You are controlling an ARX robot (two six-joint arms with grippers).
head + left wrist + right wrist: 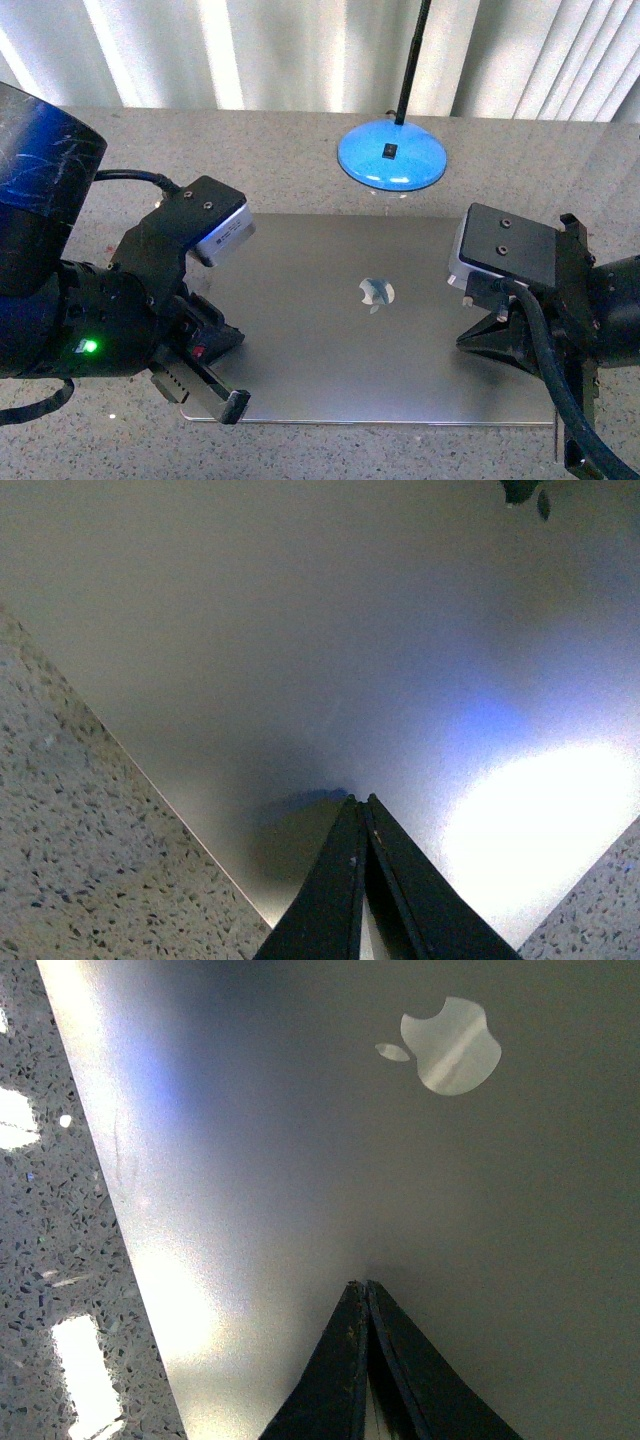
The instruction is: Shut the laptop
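Laptop is shut flat on the worktop, toward its near edge, logo up. Left pincer and right pincer are both pinched together, tips down at the lid.

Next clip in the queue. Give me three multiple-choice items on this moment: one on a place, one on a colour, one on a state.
1. Where is the lamp base relative to the laptop?
A) on top of it
B) at its near edge, toward the robot
C) beyond its far edge

2. What colour is the lamp base?
A) red
B) blue
C) white

3. What state is the laptop in?
A) closed and lying flat
B) half open
C) fully open, keys showing

Answers:
1 C: the front view shows it standing past the laptop's far edge.
2 B: its round top is bright blue.
3 A: the apple logo faces up and no keys or screen show.
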